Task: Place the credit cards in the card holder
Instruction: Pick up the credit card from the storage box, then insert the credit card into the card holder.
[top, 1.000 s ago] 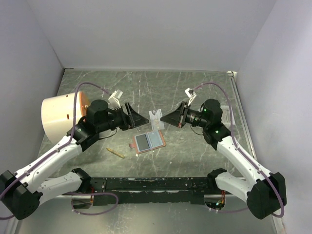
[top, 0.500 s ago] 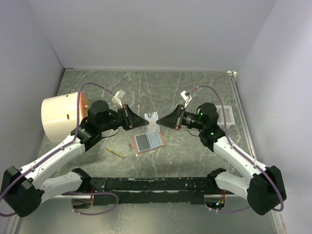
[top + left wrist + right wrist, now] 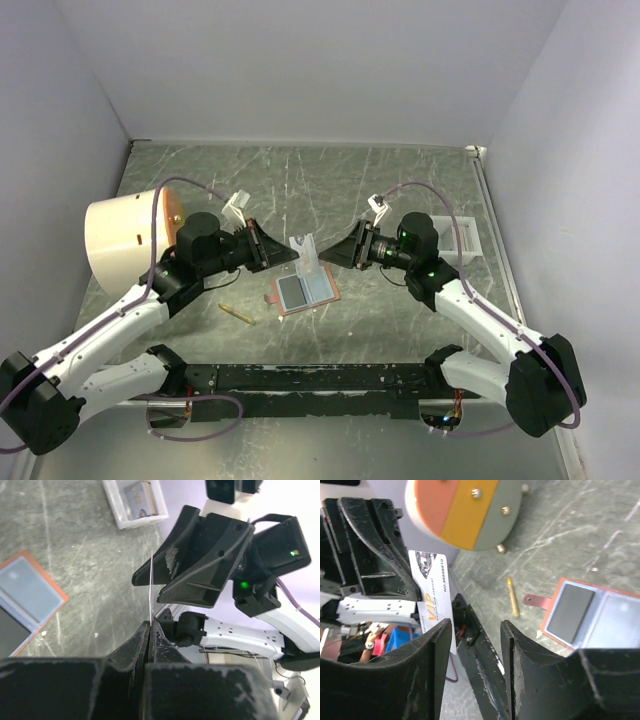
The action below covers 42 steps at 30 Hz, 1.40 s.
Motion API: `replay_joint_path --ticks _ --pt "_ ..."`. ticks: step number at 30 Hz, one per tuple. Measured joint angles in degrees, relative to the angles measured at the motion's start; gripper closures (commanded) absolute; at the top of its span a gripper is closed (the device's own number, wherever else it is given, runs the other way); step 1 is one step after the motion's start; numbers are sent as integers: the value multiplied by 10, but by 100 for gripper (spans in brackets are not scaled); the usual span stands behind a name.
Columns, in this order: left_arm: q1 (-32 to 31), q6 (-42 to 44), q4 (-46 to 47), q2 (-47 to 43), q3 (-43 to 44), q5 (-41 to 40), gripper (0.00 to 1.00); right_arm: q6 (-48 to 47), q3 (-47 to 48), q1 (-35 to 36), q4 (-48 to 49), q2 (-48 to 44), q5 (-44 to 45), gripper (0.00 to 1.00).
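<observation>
Slip risk: left gripper (image 3: 149,626) pinches credit card (image 3: 434,590) by its edge, right gripper (image 3: 475,627) spread; card could pivot, missing card holder (image 3: 536,600) at six o'clock.

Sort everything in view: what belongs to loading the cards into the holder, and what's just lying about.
Job: VIP card pinched in the left pincer; open card holder; cards lying in it.
Lying about: cream cylinder; small gold stick; white tray, contents unclear.
</observation>
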Motion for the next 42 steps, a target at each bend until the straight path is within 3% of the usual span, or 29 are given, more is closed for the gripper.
replay_joint_path --ticks 7,14,28,42 --pt "0 14 -109 19 6 -78 93 -70 6 0 -98 24 83 55" --pt "2 29 -201 88 35 -121 93 -146 49 0 -209 120 173 58" --pt "38 48 -170 156 21 -66 93 -182 77 37 -223 278 210 64" --pt "47 91 -139 227 7 -16 93 -175 40 80 -185 266 249 74"
